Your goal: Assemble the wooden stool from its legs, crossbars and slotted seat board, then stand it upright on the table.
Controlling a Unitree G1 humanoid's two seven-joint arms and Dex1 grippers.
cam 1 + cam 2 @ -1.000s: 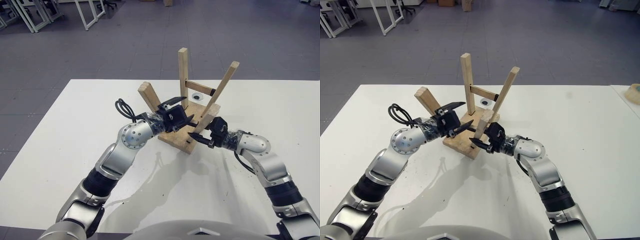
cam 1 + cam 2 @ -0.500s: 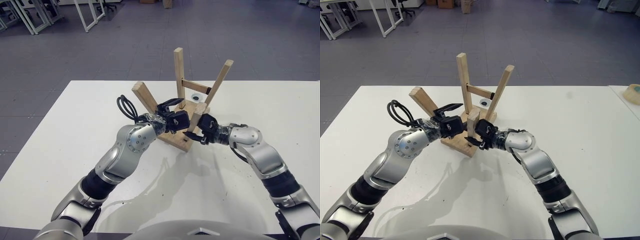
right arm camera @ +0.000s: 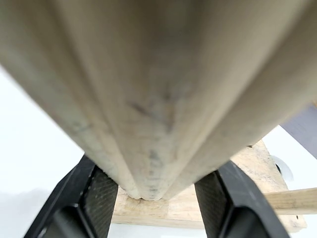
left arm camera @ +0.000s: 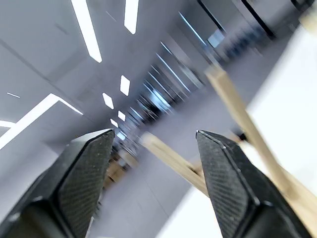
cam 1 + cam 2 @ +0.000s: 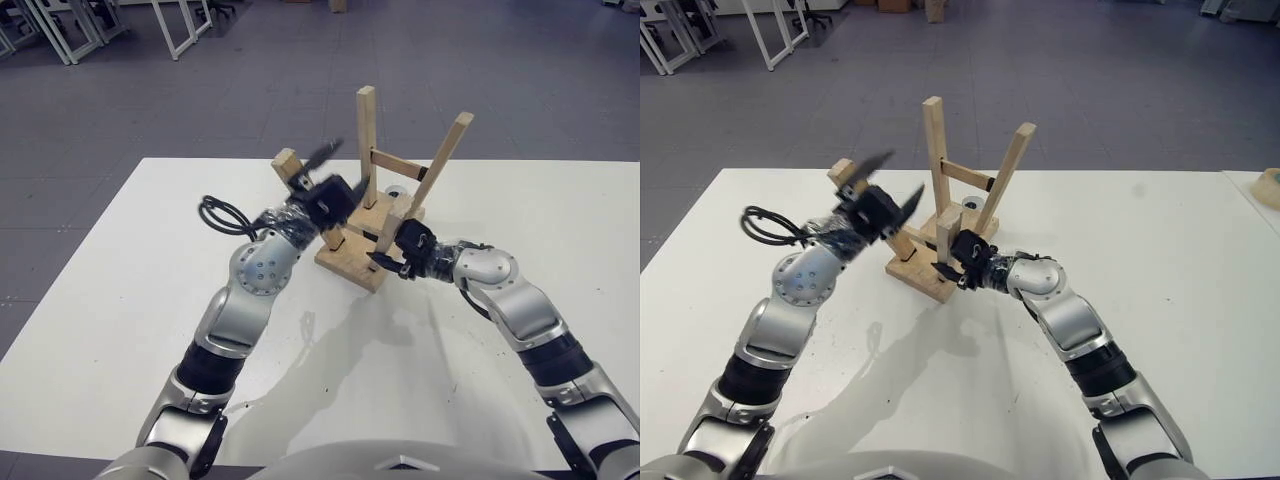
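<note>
The upturned stool (image 5: 368, 150) rests on its seat board (image 5: 350, 264) at the desk's (image 5: 120, 300) twelve o'clock. The right pincer (image 5: 386, 258) clamps the near leg (image 5: 398, 215) from four o'clock. The left pincer (image 5: 892, 180) hovers wide at ten o'clock, so a tug could topple everything.

Head pair down over table (image 5: 120, 300); left wrist upward; right wrist against leg (image 3: 158, 89).

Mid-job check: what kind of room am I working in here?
Probably a lab or workshop hall: a wide grey floor stretches beyond the white table, white-framed benches stand farther back, and long ceiling strip lights show in the left wrist view.
</note>
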